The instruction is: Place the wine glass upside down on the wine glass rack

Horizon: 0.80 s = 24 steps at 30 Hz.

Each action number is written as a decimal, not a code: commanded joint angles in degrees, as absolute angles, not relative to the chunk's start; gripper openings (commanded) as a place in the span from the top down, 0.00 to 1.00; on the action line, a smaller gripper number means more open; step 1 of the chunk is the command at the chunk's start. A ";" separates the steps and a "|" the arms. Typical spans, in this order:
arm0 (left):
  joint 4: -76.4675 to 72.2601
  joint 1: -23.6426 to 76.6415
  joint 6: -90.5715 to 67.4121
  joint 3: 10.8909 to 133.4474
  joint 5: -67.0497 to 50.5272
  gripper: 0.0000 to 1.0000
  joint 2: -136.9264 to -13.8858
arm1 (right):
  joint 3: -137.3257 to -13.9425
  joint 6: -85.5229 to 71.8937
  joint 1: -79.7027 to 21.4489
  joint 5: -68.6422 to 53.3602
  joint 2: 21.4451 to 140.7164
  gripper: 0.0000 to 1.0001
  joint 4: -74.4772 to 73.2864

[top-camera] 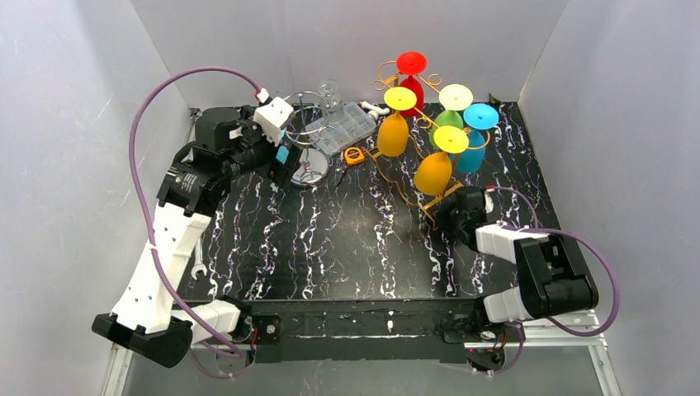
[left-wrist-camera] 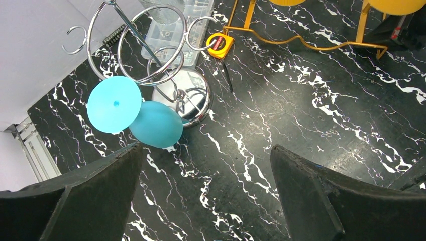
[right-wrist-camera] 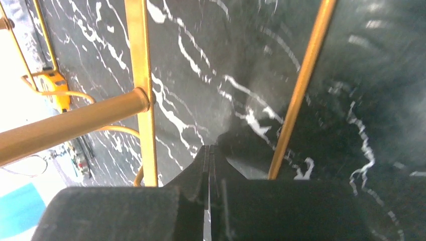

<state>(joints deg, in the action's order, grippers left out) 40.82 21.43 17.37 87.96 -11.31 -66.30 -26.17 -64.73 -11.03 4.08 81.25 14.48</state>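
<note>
The turquoise wine glass (left-wrist-camera: pixel 155 125) is upside down beside the chrome rack (left-wrist-camera: pixel 193 85) at the far left of the bench (left-wrist-camera: pixel 311 100). Its round foot (left-wrist-camera: pixel 114 104) faces up toward the left wrist camera, and its bowl hangs low against the rack's mirrored base. The stem looks threaded into one of the wire rings, though the foot hides the contact, so I cannot tell whether the ring carries the glass or the rim sits on the bench. The left hand (left-wrist-camera: pixel 205 150) is released, its two dark fingers (left-wrist-camera: pixel 85 196) spread wide just in front of the glass and touching nothing. The right hand (right-wrist-camera: pixel 209 150) is clenched on nothing, its tip down among the bars of the gold rack (right-wrist-camera: pixel 139 60), which is already loaded with coloured glasses on the right. A yellow tape measure (left-wrist-camera: pixel 220 45) lies between the two racks, and a clear plastic box (top-camera: pixel 342 128) sits behind the chrome one. Judging by this, the placing step is at its end and the let-go has been made. The next move probably calls for the left arm to draw straight back toward the near edge, with its fingers kept wide and clear of the foot. A brush against that disc could swing the glass off the ring or tip the light wire stand.
</note>
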 commanded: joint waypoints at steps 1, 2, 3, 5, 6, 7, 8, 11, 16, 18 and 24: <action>41.31 21.01 17.65 89.08 -10.72 0.02 -64.88 | -24.00 -71.49 -16.50 8.15 79.30 0.99 13.80; 41.31 21.01 17.61 89.24 -10.66 0.02 -64.93 | -23.99 -71.89 -17.89 8.62 79.24 0.99 13.94; 41.31 21.05 17.63 89.43 -10.64 0.02 -64.95 | -24.12 -72.25 -19.54 9.37 79.25 0.99 13.86; 41.40 21.02 17.52 89.79 -10.49 0.02 -64.90 | -24.03 -73.18 -22.64 10.08 79.97 0.99 14.28; 41.40 21.03 17.49 89.94 -10.53 0.02 -64.80 | -24.00 -73.92 -24.08 10.15 80.51 0.99 14.47; 41.44 21.03 17.47 89.92 -10.48 0.02 -64.71 | -24.02 -74.72 -25.48 10.26 81.11 0.99 14.72; 41.48 21.03 17.41 89.92 -10.46 0.02 -64.55 | -24.12 -75.26 -27.05 10.65 81.57 0.99 15.14; 41.73 21.01 17.45 89.92 -10.23 0.02 -64.24 | -25.89 -76.02 -31.67 11.64 83.37 0.99 15.35; 41.75 21.01 17.65 90.18 -9.58 0.02 -63.90 | -29.03 -76.99 -36.67 11.38 85.87 0.99 15.70; 41.75 21.03 17.80 90.33 -9.66 0.02 -63.68 | -30.38 -76.74 -38.48 10.92 87.16 0.99 15.47; 41.76 20.97 18.11 89.93 -9.41 0.02 -63.07 | -32.79 -73.58 -40.50 6.73 88.63 0.99 13.58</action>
